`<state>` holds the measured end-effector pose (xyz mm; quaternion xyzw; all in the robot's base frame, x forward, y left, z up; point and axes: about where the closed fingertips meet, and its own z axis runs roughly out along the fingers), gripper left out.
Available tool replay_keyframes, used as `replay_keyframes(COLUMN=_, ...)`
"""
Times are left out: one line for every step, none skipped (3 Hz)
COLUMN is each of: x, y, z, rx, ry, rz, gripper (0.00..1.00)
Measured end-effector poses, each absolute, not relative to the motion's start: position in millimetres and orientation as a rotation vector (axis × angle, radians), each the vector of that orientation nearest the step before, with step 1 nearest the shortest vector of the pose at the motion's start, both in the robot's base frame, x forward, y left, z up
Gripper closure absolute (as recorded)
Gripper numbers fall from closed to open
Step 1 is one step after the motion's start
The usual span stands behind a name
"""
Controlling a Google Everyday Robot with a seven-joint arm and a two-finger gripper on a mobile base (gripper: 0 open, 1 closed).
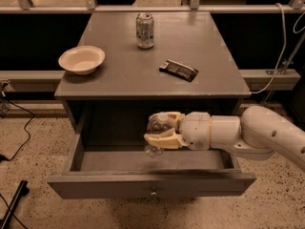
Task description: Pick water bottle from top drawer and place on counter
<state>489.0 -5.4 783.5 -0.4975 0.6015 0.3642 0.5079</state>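
The water bottle (156,129), clear ribbed plastic, is held between the cream fingers of my gripper (161,130). It hangs a little above the floor of the open top drawer (148,185), upright and slightly tilted. My white arm reaches in from the right over the drawer. The gripper is shut on the bottle, one finger behind it and one in front. The bottle's cap is partly hidden by the upper finger. The grey counter (114,75) lies just above and behind the gripper.
On the counter stand a cream bowl (81,59) at the left, a silvery drink can (145,30) at the back middle, and a dark snack bar (178,70) to the right. A white cable (282,46) hangs at the right. Speckled floor surrounds the cabinet.
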Motion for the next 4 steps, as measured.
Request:
replay_keyframes(x=487.6, y=-34.7, z=849.5, rx=-1.201, ry=1.365, rz=0.867, gripper=1.00)
replay_keyframes(x=487.1, y=-65.3, z=939.0, rx=-1.311, ry=1.308, rz=0.831, gripper=1.00)
replay_keyframes(x=501.3, y=-70.6, z=975.2, rx=-1.400, ry=1.339, rz=0.882, gripper=1.00)
replay_keyframes(x=523.8, y=-63.4, z=997.7, rx=-1.485, ry=1.415, rz=0.949, gripper=1.00)
